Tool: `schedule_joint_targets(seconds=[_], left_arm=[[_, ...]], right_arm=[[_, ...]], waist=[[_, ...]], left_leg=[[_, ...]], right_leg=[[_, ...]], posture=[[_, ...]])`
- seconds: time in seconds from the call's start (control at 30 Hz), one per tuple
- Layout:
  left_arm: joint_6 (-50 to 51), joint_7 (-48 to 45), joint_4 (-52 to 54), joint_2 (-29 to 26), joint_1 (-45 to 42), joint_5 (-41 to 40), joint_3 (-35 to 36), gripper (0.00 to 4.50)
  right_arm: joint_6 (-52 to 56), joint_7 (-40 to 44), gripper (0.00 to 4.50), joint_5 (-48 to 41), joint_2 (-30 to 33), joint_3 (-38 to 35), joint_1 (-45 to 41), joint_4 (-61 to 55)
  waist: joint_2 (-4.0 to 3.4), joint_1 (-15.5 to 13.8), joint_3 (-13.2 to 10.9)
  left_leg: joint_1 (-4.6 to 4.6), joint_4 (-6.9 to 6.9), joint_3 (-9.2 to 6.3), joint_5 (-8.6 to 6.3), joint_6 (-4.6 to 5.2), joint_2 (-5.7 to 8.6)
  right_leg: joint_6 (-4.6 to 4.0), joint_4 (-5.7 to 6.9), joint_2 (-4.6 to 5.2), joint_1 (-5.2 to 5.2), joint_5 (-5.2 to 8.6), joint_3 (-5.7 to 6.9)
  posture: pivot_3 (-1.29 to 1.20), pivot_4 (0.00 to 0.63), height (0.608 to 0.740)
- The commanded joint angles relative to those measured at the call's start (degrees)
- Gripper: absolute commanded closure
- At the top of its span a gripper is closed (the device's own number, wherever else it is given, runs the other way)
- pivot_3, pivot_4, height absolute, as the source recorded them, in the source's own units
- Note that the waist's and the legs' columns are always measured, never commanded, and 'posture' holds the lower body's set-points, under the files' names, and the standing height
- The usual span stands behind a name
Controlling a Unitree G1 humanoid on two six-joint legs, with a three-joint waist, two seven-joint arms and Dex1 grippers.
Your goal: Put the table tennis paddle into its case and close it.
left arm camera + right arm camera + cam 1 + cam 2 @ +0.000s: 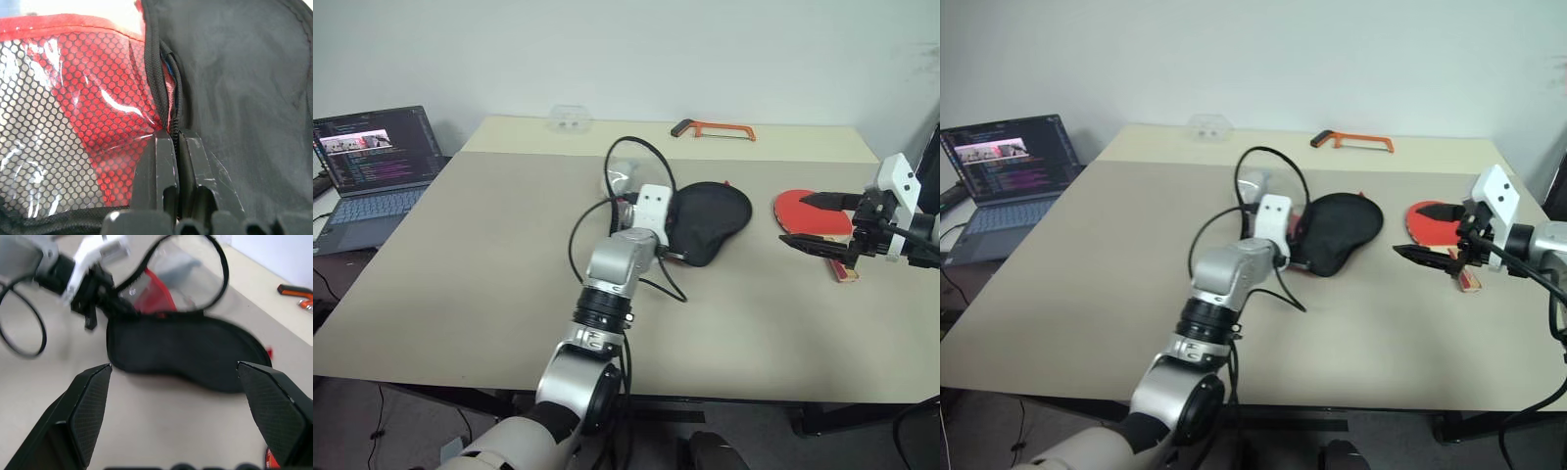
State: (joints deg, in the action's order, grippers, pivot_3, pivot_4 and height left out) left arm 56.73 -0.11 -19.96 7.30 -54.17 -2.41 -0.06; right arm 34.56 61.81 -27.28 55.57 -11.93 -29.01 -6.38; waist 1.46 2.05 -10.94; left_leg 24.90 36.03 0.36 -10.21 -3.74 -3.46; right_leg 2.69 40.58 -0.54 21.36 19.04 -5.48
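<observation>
Plainly, left hand (175, 147) clamps the unlabelled case (710, 220); right hand (178, 401) gapes.

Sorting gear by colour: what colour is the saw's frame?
Orange hacksaw, clearest in the left eye view.

So it's a big beige tabletop (489, 255), with a paler strip running along the far edge. Roughly mid-table lies the case (710, 220), black fabric side up, and some red and clear mesh shows at its left side. Off to the right of it, well apart, is the table tennis paddle (798, 209), lying flat with the red face up and its wooden handle pointing toward the near right. Back on the pale strip there's an orange hacksaw (715, 129), and further left along it a small clear plastic thing (570, 119), can't tell what exactly. A laptop (372, 171) sits just off the left edge on a lower surface.
</observation>
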Motion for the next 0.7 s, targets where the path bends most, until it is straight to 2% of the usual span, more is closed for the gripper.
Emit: schedule_joint_targets(seconds=[0.03, 0.17, 0.5, 0.7], left_arm=[[-4.7, 5.9, -1.6, 6.3, -3.2, 0.4, 0.4, 4.46], [-10.5, 12.0, -7.4, 9.7, -5.4, 0.0, 0.3, 4.46], [-21.7, 22.5, -16.5, 10.3, -7.2, -1.6, 0.7, 4.46], [-31.4, 26.0, -28.5, 12.6, -14.9, -5.0, 3.3, 4.46]], right_arm=[[0.7, -0.5, 0.0, -1.4, 2.0, -3.1, 0.6, -2.6], [1.6, -0.9, 0.0, -2.3, 3.1, -4.2, 1.8, -4.1], [2.8, -1.4, 0.0, -2.9, 3.8, -4.8, 2.5, -5.5], [3.0, -1.1, 0.0, -3.1, 4.4, -4.2, 1.4, -5.3]], waist=[[0.0, 0.0, 0.0], [0.01, -0.1, 0.0], [0.03, -0.2, 0.0], [0.06, -0.3, 0.0]], left_leg=[[-0.02, -0.01, -0.01, 0.0, 0.0, 0.0], [-0.01, 0.0, -0.01, 0.0, 0.0, 0.02], [0.0, -0.04, 0.01, 0.0, -0.01, 0.04], [0.04, -0.04, 0.0, 0.0, -0.01, 0.08]], right_leg=[[0.0, 0.0, 0.0, -0.01, 0.0, 0.0], [0.01, 0.0, 0.01, -0.03, 0.0, 0.0], [0.02, -0.15, 0.03, -0.04, -0.01, -0.01], [0.06, -0.19, 0.04, -0.04, -0.03, 0.01]], posture=[[0.0, 0.15, 0.74], [0.0, 0.15, 0.74], [0.0, 0.15, 0.74], [0.0, 0.15, 0.74]])
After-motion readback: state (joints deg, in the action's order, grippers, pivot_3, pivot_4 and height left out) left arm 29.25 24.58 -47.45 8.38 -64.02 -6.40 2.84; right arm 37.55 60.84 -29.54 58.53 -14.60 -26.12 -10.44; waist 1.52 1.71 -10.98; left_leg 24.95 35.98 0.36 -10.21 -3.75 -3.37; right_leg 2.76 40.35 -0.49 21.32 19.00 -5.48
